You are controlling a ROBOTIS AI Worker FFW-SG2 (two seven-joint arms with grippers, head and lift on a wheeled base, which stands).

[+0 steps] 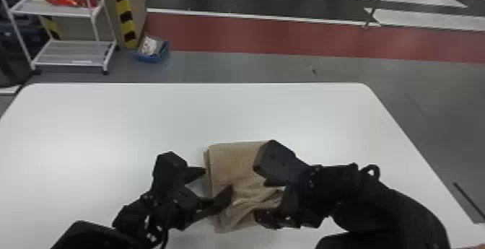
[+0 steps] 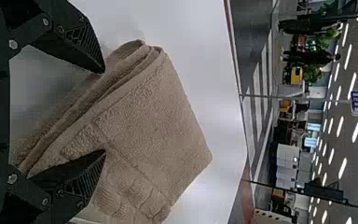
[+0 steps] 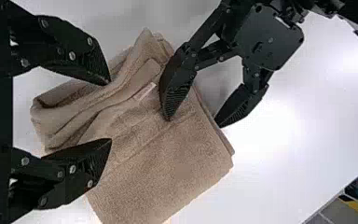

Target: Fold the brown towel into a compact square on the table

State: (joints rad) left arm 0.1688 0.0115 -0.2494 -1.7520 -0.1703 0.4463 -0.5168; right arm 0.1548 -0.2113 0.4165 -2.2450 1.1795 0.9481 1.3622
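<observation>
My left gripper (image 1: 218, 179) stands open at the left edge of the folded brown towel (image 1: 231, 161), one finger over the cloth and the other beside the edge. On the towel's right side is my right gripper (image 1: 265, 199), also open. In the left wrist view, the towel (image 2: 154, 126) shows stacked layers near the parted fingers of the left gripper (image 2: 105, 112). The right wrist view has the right gripper (image 3: 111, 112) spread across the rumpled near part of the towel (image 3: 168, 163), where a small white tag lies.
The white table (image 1: 126, 122) extends around the towel. Beyond its far edge stand a white shelf cart (image 1: 75, 53) and a blue bin (image 1: 151, 57) on the floor. The two arms are close together over the near part of the table.
</observation>
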